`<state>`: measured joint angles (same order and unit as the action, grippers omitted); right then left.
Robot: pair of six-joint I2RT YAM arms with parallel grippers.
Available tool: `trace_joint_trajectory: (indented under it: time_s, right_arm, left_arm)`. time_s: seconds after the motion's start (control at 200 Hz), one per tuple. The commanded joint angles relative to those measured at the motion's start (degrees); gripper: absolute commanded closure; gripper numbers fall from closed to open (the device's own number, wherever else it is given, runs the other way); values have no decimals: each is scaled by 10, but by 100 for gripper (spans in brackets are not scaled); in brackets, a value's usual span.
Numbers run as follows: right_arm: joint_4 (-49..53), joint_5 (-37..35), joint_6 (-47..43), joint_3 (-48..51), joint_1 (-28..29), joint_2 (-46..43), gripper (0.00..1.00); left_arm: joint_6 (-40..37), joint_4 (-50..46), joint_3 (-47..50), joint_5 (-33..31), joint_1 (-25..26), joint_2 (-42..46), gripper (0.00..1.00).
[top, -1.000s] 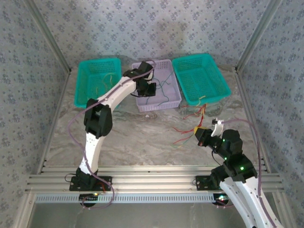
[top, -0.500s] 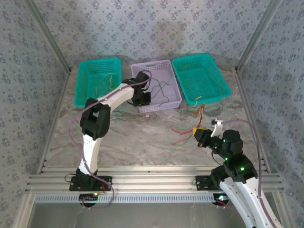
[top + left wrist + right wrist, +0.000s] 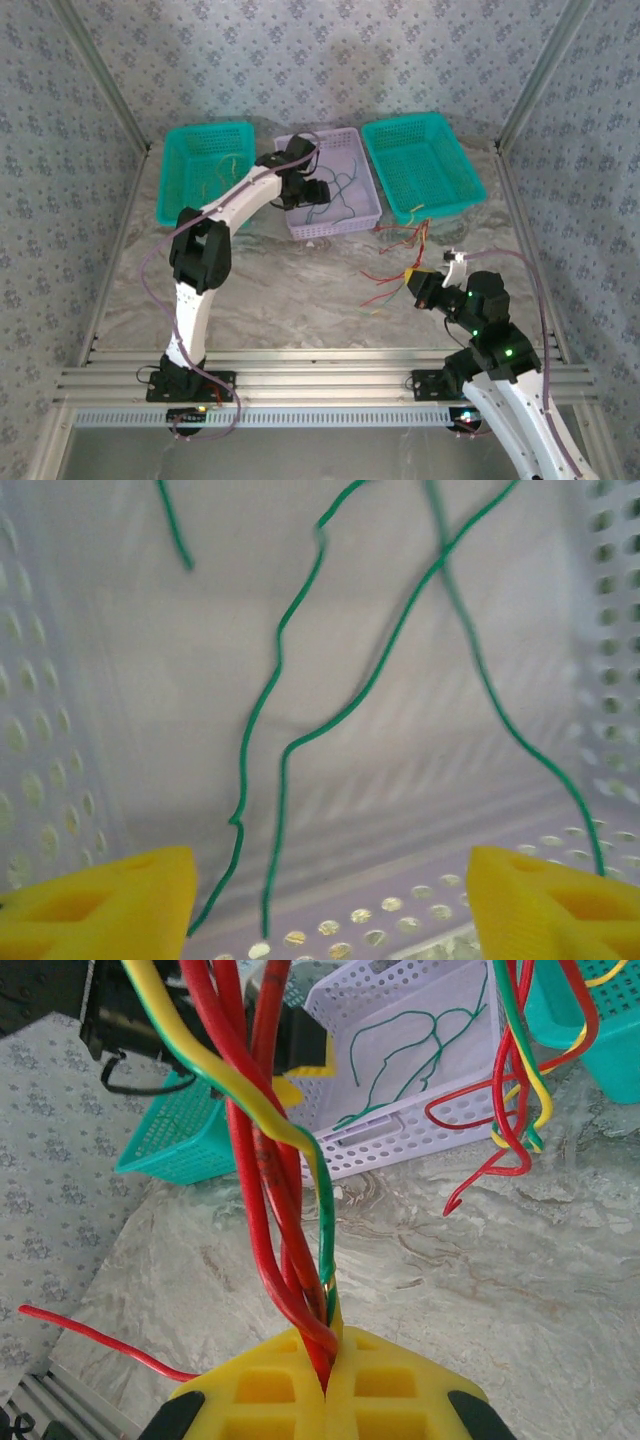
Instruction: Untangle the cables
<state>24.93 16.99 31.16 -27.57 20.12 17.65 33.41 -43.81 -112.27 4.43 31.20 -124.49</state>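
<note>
Left gripper [image 3: 318,192] hangs over the purple basket [image 3: 345,217], the middle of three baskets at the far side of the table [image 3: 290,290]. In the left wrist view its yellow fingertips [image 3: 110,900] stand wide apart at the bottom corners. The left gripper [image 3: 330,905] has nothing between them.

Green wires [image 3: 443,552] lie loose on the floor of the purple basket [image 3: 600,630], below the open jaws. At least three strands, two of them crossing near the top. They do not touch the fingertips.

Right gripper [image 3: 413,283] is held well above the near right part of the table. Right wrist view: the jaws of the right gripper [image 3: 328,1385] are closed tight on a bundle [image 3: 265,1200] of cables. It is mostly red, with one yellow and one green strand twisted in. The bundle rises from the fingers and runs out of the top of the frame.

A second knot of red, yellow and green loops [image 3: 512,1110] hangs near the front right corner of the purple basket [image 3: 400,1135], its lowest red loop close to the marble. One red end [image 3: 100,1345] trails off to the left over the table.

From above, red strands [image 3: 385,295] spread on the table between the right gripper and the right teal basket [image 3: 385,165].

Left teal basket [image 3: 170,195] holds a few yellow wires [image 3: 215,185].
</note>
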Motion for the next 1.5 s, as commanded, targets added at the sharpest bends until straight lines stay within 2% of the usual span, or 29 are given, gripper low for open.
trace_joint_trajectory:
  time_s: [0.0, 0.155, 0.295, 0.375, 0.49, 0.61, 0.745, 0.884, 1.019, 1.104, 1.214, 1.264, 1.349, 1.434, 1.494]
  right_arm:
    - [-31, 19, 11, -2, 5, 2, 100]
    - [-69, 69, 22, 11, 5, 4, 100]
    - [-170, 201, 44, 39, 5, 21, 100]
    - [-235, 261, 75, 55, 5, 35, 100]
    - [-287, 309, 74, 56, 7, 51, 100]
    - [-314, 333, 66, 54, 10, 62, 100]
    - [-364, 347, 87, 61, 19, 91, 100]
    - [-384, 354, 84, 51, 46, 119, 100]
    - [-367, 346, 67, 41, 67, 132, 100]
    - [-352, 338, 61, 42, 69, 131, 100]
    - [-340, 332, 58, 43, 70, 125, 100]
    - [-338, 330, 58, 44, 72, 124, 100]
    - [-347, 332, 62, 50, 76, 124, 100]
    - [-361, 335, 66, 54, 82, 124, 100]
    - [-366, 336, 67, 55, 87, 123, 100]
  left_arm:
    - [-23, -38, -45, -9, 14, 48, 18]
    - [-26, -21, 1, 5, 53, 129, 14]
    - [0, 44, 143, 31, 89, 227, 13]
    - [35, 122, 242, 72, 94, 287, 13]
    - [74, 183, 350, 111, 99, 345, 13]
    - [94, 214, 412, 124, 110, 380, 13]
    - [143, 306, 475, 170, 121, 399, 14]
    - [143, 328, 477, 169, 149, 391, 13]
    - [143, 339, 482, 165, 153, 386, 14]
    - [145, 346, 492, 152, 152, 400, 17]
    - [144, 357, 516, 122, 149, 439, 34]
    - [150, 365, 528, 115, 145, 455, 37]
    - [152, 374, 539, 119, 142, 467, 35]
    - [150, 376, 543, 127, 142, 468, 27]
    - [154, 393, 558, 130, 142, 472, 26]
